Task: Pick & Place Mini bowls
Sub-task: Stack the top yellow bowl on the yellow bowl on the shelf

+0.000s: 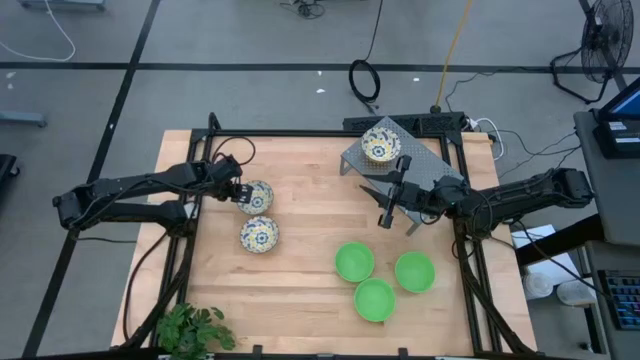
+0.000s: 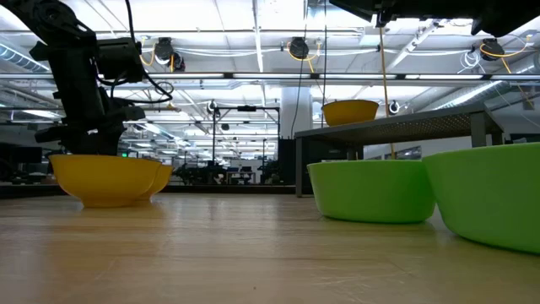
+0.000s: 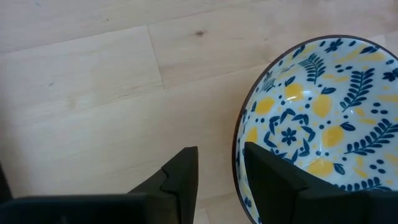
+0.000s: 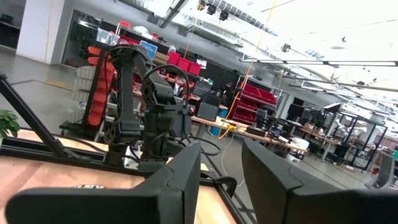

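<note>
My desk is pale butcher-block wood, its planks running left to right. At its far right stands a grey perforated metal rack, a flat sheet on legs. It carries one patterned bowl, white inside with blue-and-yellow flowers and yellow outside.

The three green bowls sit in a tight cluster on the near right of the desk. They are plain, glossy, round, and all empty. They are slightly larger than the patterned ones.

Two more patterned bowls rest on the left half, one nearer and one farther, just apart from each other. Both hold nothing.

My left tool is at the farther of these two. Its dark fingers are spread a little and straddle the bowl's thin dark rim, one finger inside over the floral glaze, the other outside over bare wood.

My right tool hangs high over the near left edge of the rack, with its fingers parted and nothing between them.

A leafy green plant sits at the near left edge.
</note>
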Tool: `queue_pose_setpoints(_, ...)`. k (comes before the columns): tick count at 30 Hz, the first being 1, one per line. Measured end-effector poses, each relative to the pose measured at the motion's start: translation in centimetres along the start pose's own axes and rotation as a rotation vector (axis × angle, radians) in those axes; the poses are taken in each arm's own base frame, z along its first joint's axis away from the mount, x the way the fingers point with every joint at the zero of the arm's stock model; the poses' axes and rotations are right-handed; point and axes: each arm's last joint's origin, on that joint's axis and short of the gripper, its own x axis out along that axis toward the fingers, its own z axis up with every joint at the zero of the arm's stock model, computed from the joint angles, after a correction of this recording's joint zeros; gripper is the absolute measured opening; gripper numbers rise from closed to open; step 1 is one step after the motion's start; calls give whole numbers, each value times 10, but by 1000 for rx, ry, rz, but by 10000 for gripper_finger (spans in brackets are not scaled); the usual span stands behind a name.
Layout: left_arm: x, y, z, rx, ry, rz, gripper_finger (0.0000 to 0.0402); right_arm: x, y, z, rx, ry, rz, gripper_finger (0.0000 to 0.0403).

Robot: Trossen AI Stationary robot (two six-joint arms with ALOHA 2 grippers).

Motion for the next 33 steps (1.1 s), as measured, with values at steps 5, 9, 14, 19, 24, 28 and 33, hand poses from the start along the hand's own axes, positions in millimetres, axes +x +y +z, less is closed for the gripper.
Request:
queue_pose_setpoints(5,0,-2,-2,14,3,-4,131,0,0,0,0,-1,-1,105)
queue_pose_setpoints(9,0,-3,-3,33,1,-4,131,0,0,1,2,-7,-3,105)
queue_pose_setpoints(14,0,-4,-3,38,-2,-8,131,0,0,1,2,-6,-2,105)
queue_pose_setpoints(19,0,-4,-3,55,-6,-12,131,0,0,0,2,0,0,105)
queue_pose_setpoints(24,0,-4,-3,52,-7,-12,131,0,0,0,1,0,0,105)
queue_pose_setpoints(28,0,-4,-2,54,-14,-6,131,0,0,0,0,-3,-2,105)
queue_pose_setpoints(33,0,-4,-2,62,-16,-4,131,0,0,0,2,0,0,105)
